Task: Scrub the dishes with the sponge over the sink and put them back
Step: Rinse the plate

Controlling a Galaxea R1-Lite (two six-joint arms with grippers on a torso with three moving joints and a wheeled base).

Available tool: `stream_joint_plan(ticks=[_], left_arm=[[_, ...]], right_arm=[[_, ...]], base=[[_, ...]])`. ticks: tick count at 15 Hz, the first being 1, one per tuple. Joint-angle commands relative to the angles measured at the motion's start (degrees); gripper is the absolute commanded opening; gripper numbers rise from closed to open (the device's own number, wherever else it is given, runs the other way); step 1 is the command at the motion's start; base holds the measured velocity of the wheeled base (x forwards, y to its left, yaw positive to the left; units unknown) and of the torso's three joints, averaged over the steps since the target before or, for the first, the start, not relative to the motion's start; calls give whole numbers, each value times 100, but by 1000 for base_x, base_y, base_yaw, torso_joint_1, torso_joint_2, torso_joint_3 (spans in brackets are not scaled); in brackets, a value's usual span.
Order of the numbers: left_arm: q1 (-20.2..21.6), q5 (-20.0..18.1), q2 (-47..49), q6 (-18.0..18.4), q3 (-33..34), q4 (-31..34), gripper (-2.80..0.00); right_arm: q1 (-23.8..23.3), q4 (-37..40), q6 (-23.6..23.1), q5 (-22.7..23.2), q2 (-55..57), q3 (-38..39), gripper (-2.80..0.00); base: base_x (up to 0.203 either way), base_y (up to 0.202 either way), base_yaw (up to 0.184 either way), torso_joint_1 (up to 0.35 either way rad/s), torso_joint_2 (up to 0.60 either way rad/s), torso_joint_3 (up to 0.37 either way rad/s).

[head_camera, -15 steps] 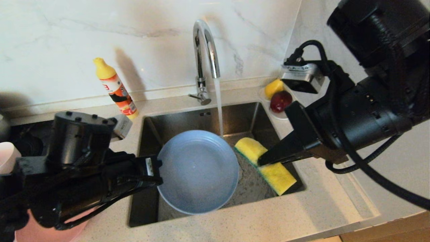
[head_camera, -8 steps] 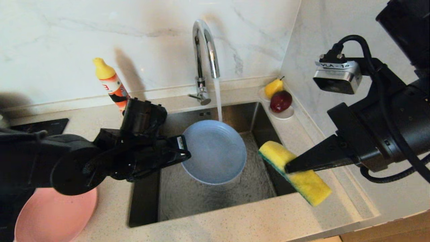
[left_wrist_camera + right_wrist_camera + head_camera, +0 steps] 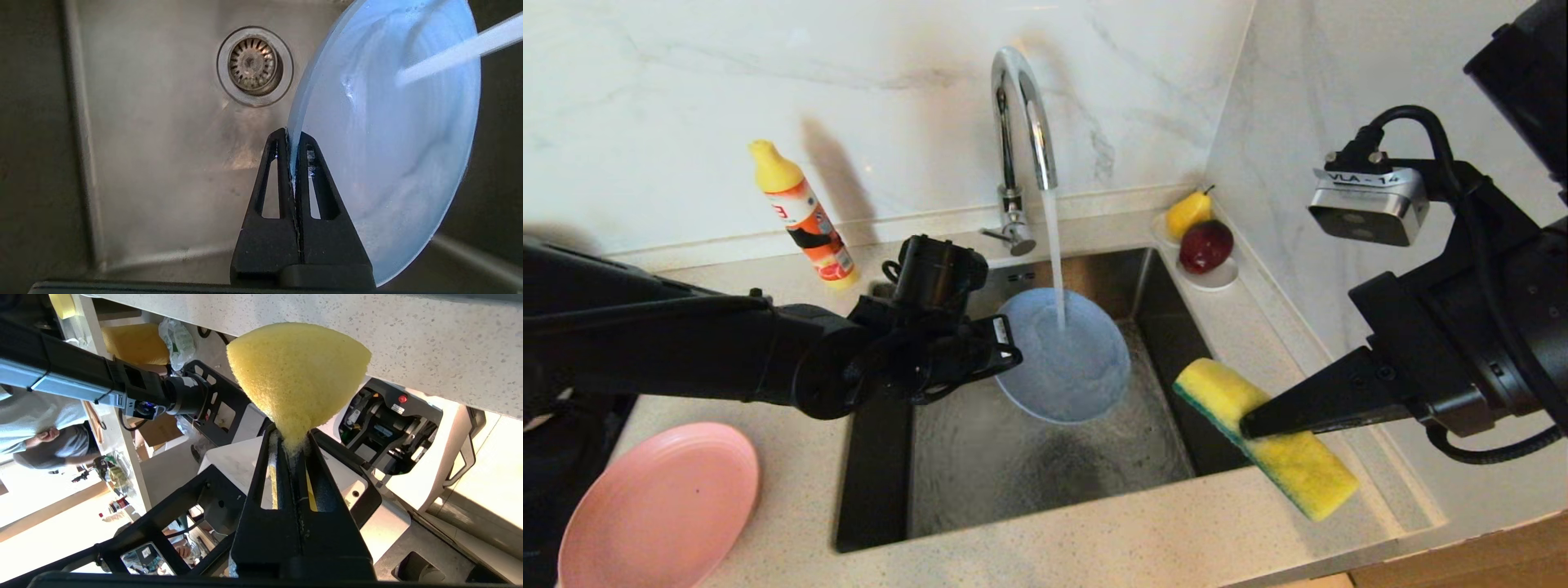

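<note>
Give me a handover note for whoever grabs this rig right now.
Left gripper: shut on the blue plate's rim, holding it tilted over the sink under the running tap; water is hitting its face.
Right gripper: shut on the sponge, held over the counter at the sink's right edge, apart from the plate.
Pink plate: on the counter left of the sink. The bowls are out of view.
Done: blue plate picked up and being rinsed.
Left: put the blue plate back, then probably the pink plate and the rest; I can't tell whether those have been washed.
</note>
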Motion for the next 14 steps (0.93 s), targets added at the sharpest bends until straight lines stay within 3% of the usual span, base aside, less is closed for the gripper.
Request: stream_joint_plan(ticks=[1,6,9,14], left_arm=[[-5,6,240,-19,-258,69,-280],[-2,29,207,-13,-111,121,-280],[243,71,-243,103,227,163,-280],[760,776,-1513,1079,1256,-53,-280]], right_arm=[[-8,31,16,10,-2,48,-280],[-51,31,8,10,33,48,-280],[-51,31,1,10,104,48,-280],[-51,-18,3,2,209,159,-280]], base=[[0,0,0,0,0,0],[0,0,0,0,0,0],[0,0,0,0,0,0],[0,0,0,0,0,0]])
